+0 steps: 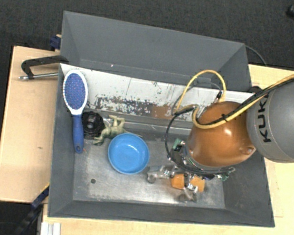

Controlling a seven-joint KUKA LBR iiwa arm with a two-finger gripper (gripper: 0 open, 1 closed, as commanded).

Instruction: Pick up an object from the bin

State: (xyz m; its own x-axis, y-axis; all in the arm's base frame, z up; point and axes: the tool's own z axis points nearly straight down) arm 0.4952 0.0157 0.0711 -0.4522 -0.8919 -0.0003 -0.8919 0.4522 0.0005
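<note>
the grey arm (285,124) comes in from the right and bends down into the right half of the grey metal bin (126,198), its wrist under a rounded orange cover (220,137) with yellow and black cables (207,74) looping up over the bin's back wall. below the cover the gripper (172,185) is low over the floor, near the front wall and to the right of centre. whether it is released or clenched cannot be told from here, since the cover and the metal parts around it hide how it stands.

right at the gripper lies a small orange thing (180,182), a short blocky piece on the floor of the bin in the front right part. it touches or nearly touches the metal of the gripper (which of the 2 cannot be made out), so it cannot be said to be held.

4 other things lie to the left, apart from the gripper. a round blue bowl (128,153) sits upright near the middle of the floor, just left of the gripper. behind it and to its left is a pale green toy figure (112,129), and touching that a small black round thing (90,122). along the left wall lies a blue and white hairbrush (75,103), bristle head toward the back, handle toward the front.
</note>
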